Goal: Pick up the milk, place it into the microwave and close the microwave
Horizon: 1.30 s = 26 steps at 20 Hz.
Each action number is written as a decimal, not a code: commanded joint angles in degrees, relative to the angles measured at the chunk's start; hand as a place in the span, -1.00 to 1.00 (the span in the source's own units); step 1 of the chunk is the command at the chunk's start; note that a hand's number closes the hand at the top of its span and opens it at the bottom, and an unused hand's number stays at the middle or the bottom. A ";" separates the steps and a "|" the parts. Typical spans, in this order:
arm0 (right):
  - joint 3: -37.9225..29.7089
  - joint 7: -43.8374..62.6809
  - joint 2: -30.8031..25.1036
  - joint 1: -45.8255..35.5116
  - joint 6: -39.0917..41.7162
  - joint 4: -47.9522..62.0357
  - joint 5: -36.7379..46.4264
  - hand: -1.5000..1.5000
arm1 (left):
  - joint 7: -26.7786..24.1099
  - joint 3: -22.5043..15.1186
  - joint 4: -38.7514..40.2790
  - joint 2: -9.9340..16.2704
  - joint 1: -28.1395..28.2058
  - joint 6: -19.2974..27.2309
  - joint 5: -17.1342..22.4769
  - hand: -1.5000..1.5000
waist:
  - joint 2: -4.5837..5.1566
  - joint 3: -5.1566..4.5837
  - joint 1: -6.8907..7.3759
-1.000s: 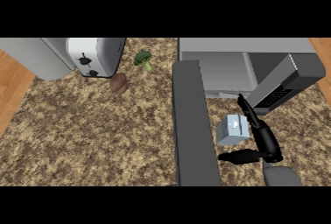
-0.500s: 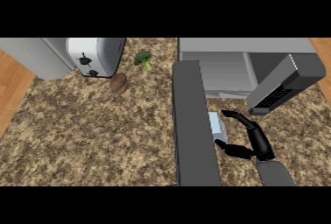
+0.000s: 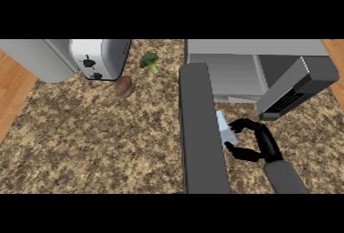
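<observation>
Lower right of frame, right hand (image 3: 252, 143) fingers curl round milk (image 3: 224, 131) (partly hidden, prob. held); lift straight, clear microwave (image 3: 232, 68) door (image 3: 295, 91) edge.

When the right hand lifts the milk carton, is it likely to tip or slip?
The milk carton looks like a stiff box with flat sides, so it probably will not roll. The right hand curls round it from the side; being tall and narrow, it may tilt. It is partly hidden behind the open microwave door.

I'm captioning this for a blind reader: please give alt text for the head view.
The right hand curls round a milk carton beside the open door, in front of the open microwave. A toaster, broccoli and a brown item sit farther left.
</observation>
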 commanded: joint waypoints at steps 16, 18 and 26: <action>-9.11 -19.54 -3.79 -10.33 -1.90 22.69 -3.95 1.00 | 1.71 1.09 -1.84 -1.51 0.71 -3.30 1.71 -1.00 | 0.82 0.36 1.29; -8.12 -17.92 -3.61 -12.16 0.00 21.14 -3.58 1.00 | -1.51 6.10 4.95 0.36 -2.08 -5.73 3.85 -1.00 | 0.40 0.20 0.64; -3.40 -14.56 1.21 -11.23 3.05 11.82 -2.92 1.00 | 0.88 6.52 3.02 -1.17 -0.50 -5.12 3.90 -1.00 | -0.32 0.04 -1.08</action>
